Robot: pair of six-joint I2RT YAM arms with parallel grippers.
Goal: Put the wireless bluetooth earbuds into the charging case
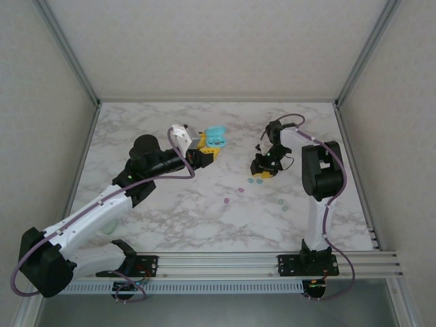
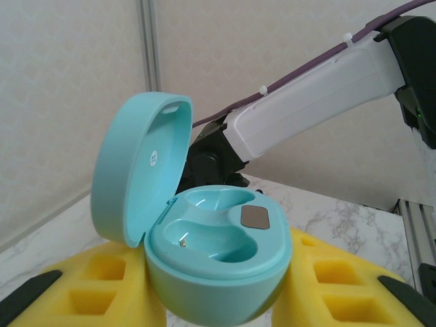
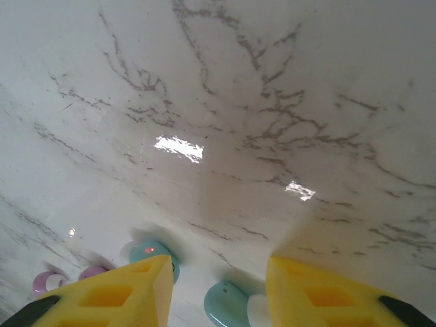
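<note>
The teal charging case is held off the table, my left gripper shut on its base between yellow fingers. Its lid is swung open and both wells are empty. From above, the case shows at the tip of the left gripper. My right gripper is open and low over the table. One teal earbud lies between its fingers. A second teal earbud, with a red light, sits partly behind the left finger. Two pink-purple earbuds lie further left.
In the top view, the right gripper hovers over the teal buds. Pink buds and pale green buds are scattered on the marble table toward the front. Frame posts and walls enclose the table.
</note>
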